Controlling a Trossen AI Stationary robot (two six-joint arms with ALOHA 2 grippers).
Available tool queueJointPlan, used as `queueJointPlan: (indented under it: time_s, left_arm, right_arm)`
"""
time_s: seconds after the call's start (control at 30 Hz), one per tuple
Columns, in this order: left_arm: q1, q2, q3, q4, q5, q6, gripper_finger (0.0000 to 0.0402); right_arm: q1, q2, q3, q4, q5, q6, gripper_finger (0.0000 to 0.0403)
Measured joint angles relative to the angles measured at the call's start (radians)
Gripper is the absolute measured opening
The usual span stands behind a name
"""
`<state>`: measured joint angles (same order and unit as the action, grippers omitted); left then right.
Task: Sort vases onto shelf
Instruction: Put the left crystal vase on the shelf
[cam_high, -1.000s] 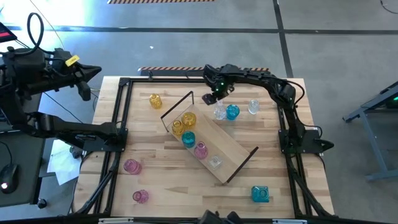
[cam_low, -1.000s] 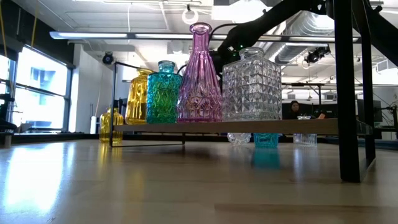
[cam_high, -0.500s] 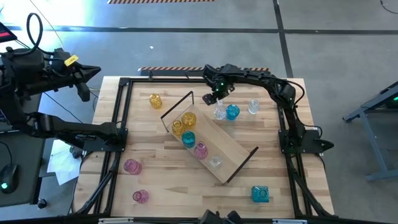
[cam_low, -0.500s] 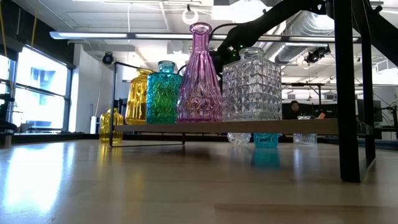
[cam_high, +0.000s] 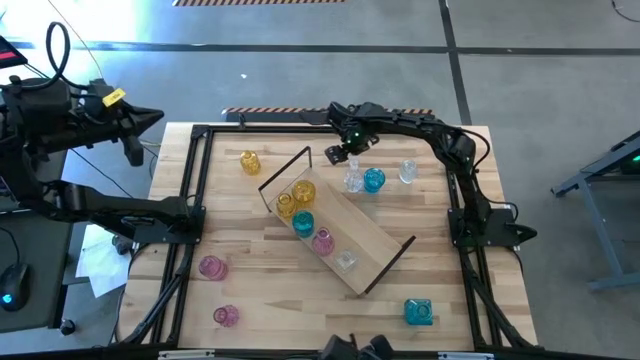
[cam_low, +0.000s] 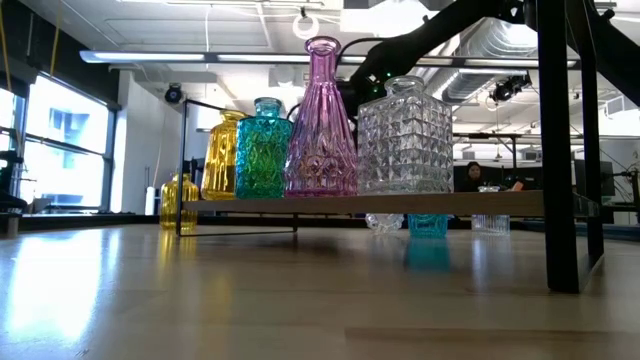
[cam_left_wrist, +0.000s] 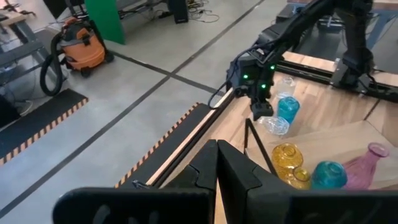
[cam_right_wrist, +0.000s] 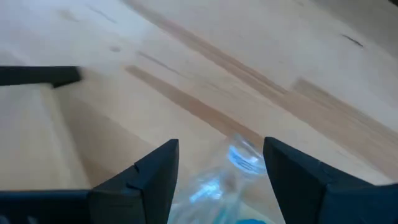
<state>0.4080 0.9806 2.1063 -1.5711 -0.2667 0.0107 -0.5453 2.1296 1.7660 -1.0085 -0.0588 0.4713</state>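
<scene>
The shelf (cam_high: 372, 246) lies slantwise across the middle of the table, raised on its black frame loops. On it stand two amber vases (cam_high: 297, 196), a teal vase (cam_high: 303, 223), a pink vase (cam_high: 322, 242) and a clear vase (cam_high: 346, 260). Near the far edge my right gripper (cam_high: 340, 156) is open and points down over a clear vase (cam_right_wrist: 231, 174) that stands on the table beside the shelf. Its fingers stand either side of the vase's top. My left gripper (cam_left_wrist: 217, 163) is shut, raised off the table's left side.
More vases stand on the table: teal (cam_high: 374, 180) and clear (cam_high: 407, 172) right of the gripper, amber (cam_high: 249, 162) at far left, two pink (cam_high: 211, 267) at near left, teal (cam_high: 418, 312) at near right. Bare wood lies between shelf and near edge.
My right gripper has turned a little about its wrist while staying over the clear vase. The vases and the shelf stand as before.
</scene>
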Motion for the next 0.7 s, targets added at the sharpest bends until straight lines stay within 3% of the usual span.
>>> queueJointPlan:
  time_s: [0.4,0.7]
  left_arm:
    - [0.000,0.000,0.000,0.000,0.010,0.044,0.0000]
    - [0.000,0.000,0.000,0.000,0.026,0.066,0.0000]
  right_arm:
    - [0.004,0.000,0.000,-0.045,0.078,0.134,0.0272]
    - [0.018,-0.002,-0.015,-0.040,0.105,0.299,0.0275]
